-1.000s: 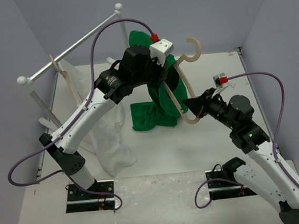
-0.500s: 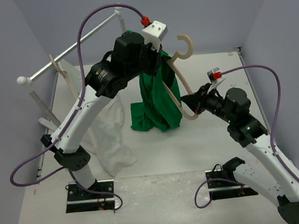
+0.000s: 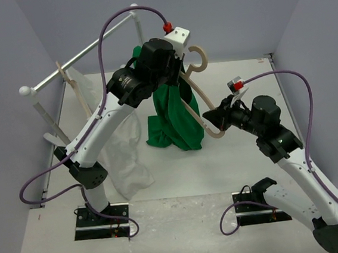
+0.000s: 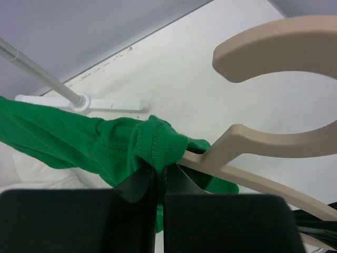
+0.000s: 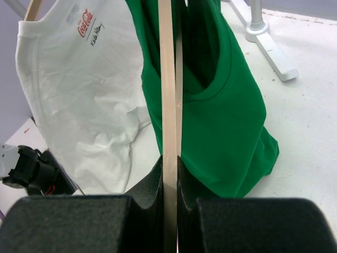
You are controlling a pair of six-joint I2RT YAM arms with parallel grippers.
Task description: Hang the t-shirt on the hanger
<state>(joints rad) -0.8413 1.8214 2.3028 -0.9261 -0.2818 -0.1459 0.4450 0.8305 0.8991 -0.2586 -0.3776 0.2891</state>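
Note:
The green t-shirt (image 3: 174, 120) hangs from my raised left gripper (image 3: 179, 77), its lower part bunched on the table. The left gripper (image 4: 159, 176) is shut on the shirt's ribbed collar (image 4: 160, 145), right beside the neck of the beige hanger (image 4: 253, 145). The hanger (image 3: 201, 102) runs from its round hook (image 3: 198, 56) at the top down to its lower end, where my right gripper (image 3: 215, 119) is shut on it. In the right wrist view the hanger arm (image 5: 168, 79) passes edge-on between the right gripper (image 5: 170, 174) and up into the shirt (image 5: 226, 116); one shoulder is inside the cloth.
A white garment (image 3: 124, 157) on a second hanger (image 3: 73, 91) hangs from the rail (image 3: 78, 57) of a white rack at the left; it also shows in the right wrist view (image 5: 84, 89). The rack's foot (image 5: 271, 50) stands behind the shirt. Grey walls close in the table.
The left gripper has pulled the collar a little up along the hanger. The hanger's hook has dropped lower and leftward, and the right gripper has shifted slightly.

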